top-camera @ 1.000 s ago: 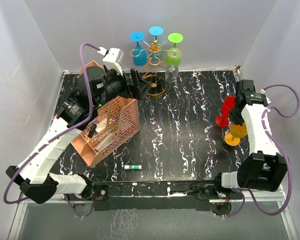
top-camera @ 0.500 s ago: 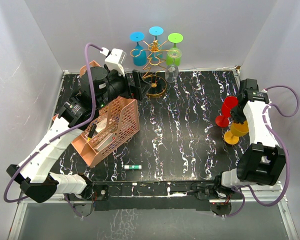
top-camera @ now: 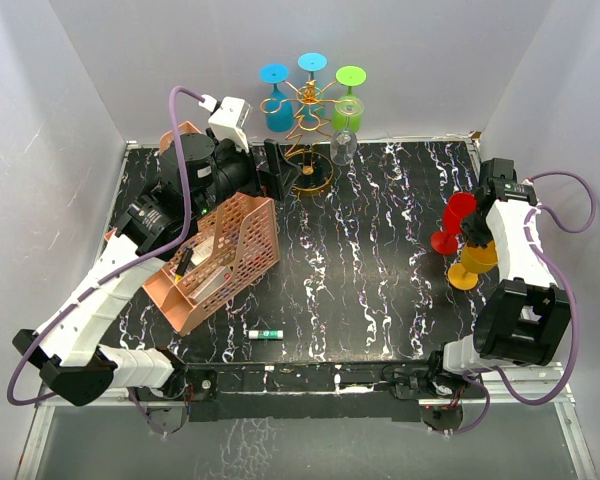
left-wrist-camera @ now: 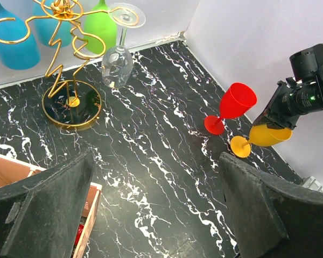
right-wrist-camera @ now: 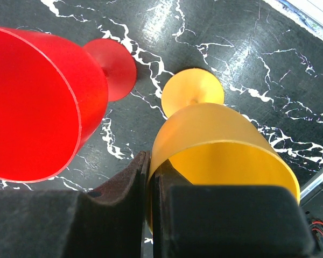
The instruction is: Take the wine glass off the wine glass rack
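**A:** Top view, entries?

**B:** The wine glass rack [top-camera: 311, 135] is listed at the far edge of the table [top-camera: 380, 290], near the middle. A blue glass [top-camera: 277, 102], a teal glass [top-camera: 311, 64], a green glass [top-camera: 349, 100] and a clear glass [top-camera: 344, 147] are hung on it, bowls down. The left jaws are placed just left of the rack, above a pink mesh organizer [top-camera: 225, 260]. A red glass [top-camera: 455, 222] and a yellow glass [top-camera: 475, 265] are found at the right side, well apart from the rack.

**A:** Left wrist view?

**B:** The left jaws are held wide apart, one pad at each lower corner. The rack's ring base is seen flat on the table, and the clear glass is hung beside it.

**A:** Right wrist view?

**B:** The right jaws are closed on the rim of the yellow glass, which is tilted. The red glass is stood just beside it. Whether the yellow foot touches the table cannot be told.
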`<control>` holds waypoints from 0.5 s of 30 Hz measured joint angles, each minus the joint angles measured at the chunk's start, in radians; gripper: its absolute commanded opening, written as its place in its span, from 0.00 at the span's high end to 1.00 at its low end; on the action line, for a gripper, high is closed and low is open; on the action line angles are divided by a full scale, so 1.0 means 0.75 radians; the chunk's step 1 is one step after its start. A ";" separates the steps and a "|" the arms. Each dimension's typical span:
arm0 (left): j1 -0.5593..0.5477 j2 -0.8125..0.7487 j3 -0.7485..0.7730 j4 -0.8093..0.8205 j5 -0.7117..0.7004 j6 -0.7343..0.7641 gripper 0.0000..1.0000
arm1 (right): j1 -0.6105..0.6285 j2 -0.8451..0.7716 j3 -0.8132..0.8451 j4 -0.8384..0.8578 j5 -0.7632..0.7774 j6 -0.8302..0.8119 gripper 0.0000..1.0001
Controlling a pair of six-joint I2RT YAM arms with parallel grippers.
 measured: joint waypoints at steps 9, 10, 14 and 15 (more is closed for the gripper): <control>0.000 -0.021 0.000 0.000 -0.008 -0.001 0.03 | 0.000 0.001 -0.026 0.023 -0.001 -0.001 0.88; -0.001 -0.025 0.000 0.000 -0.009 -0.001 0.03 | 0.000 0.001 -0.033 0.023 -0.001 -0.001 0.86; -0.001 -0.040 0.000 -0.001 -0.011 -0.003 0.03 | 0.000 0.002 -0.035 0.024 -0.001 -0.001 0.71; -0.001 -0.045 0.000 -0.002 -0.013 -0.004 0.03 | 0.000 0.002 -0.035 0.024 -0.001 -0.003 0.70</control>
